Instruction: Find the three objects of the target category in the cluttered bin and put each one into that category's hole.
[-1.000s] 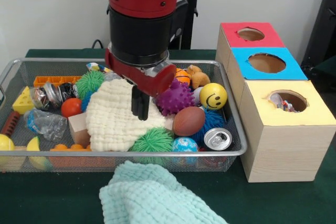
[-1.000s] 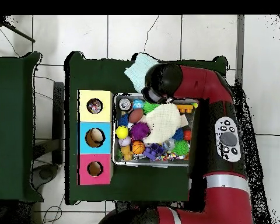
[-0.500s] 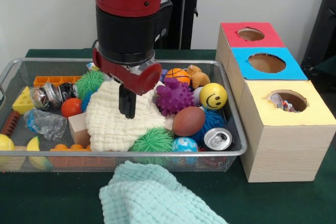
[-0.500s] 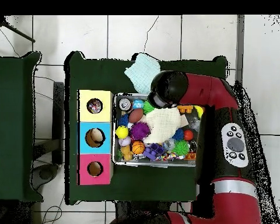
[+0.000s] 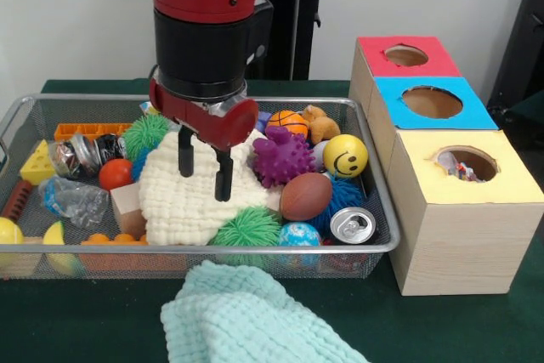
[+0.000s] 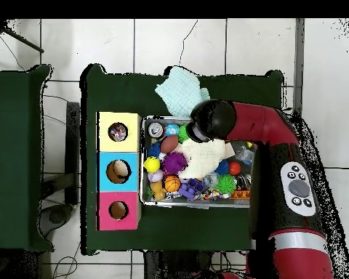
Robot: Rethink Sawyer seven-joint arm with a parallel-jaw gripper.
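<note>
Nearest the camera, a mint green cloth (image 5: 246, 316) lies on the table in front of the wire bin (image 5: 255, 248). Inside, along the front wall: a green spiky ball (image 5: 246, 229), a blue globe ball (image 5: 299, 235), a drink can (image 5: 352, 224). Behind them a cream cloth (image 5: 191, 189) covers the bin's middle, with a brown football (image 5: 306, 195) and purple spiky ball (image 5: 282, 157) to its right. The gripper (image 5: 203, 172) hangs over that cream cloth, jaws spread apart, holding nothing, tips above its surface. The yellow box (image 5: 463, 210), blue box (image 5: 433, 104) and red box (image 5: 406, 57) stand right of the bin.
</note>
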